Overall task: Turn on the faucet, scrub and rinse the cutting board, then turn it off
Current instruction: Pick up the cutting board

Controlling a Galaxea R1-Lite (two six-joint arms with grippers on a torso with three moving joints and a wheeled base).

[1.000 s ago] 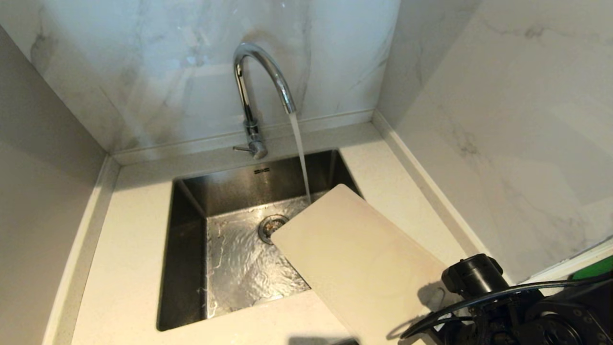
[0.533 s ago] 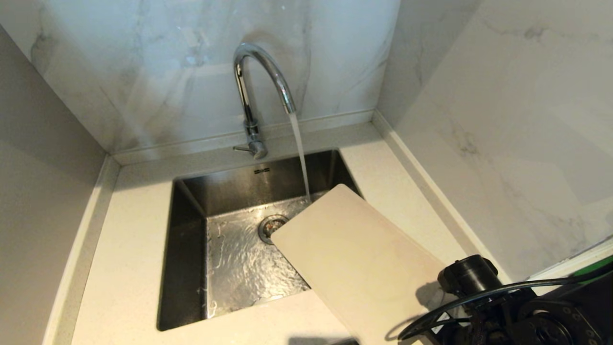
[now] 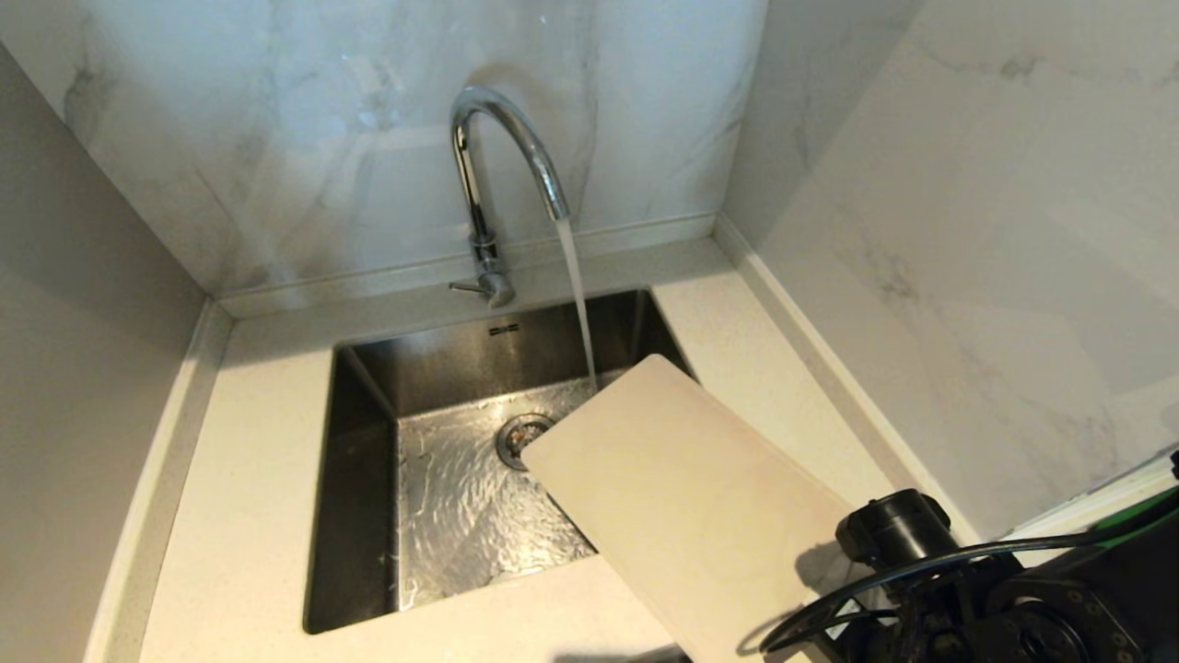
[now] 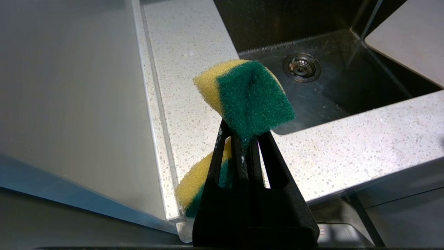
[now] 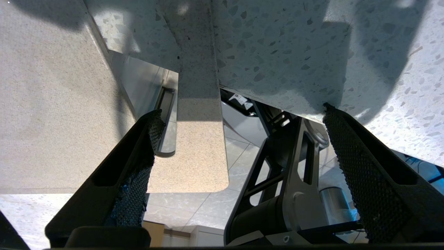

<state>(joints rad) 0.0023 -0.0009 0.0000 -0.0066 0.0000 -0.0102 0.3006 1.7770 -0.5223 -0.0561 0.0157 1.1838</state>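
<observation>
- Already running, the faucet [image 3: 502, 175] is pouring into the sink [image 3: 368, 516].
- Board [image 3: 691, 502] is lying across sink corner and table [image 3: 249, 516].
- Right hand [image 5: 239, 152] is gaping at its handle end, holding nothing; gripping seems next.
- Left hand [image 4: 242, 144] is pinching a sponge [image 4: 246, 95].

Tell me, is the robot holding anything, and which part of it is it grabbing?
The left gripper pinches a yellow-and-green sponge across its middle, folding it. The right gripper is open around the cutting board handle end, holding nothing.
</observation>
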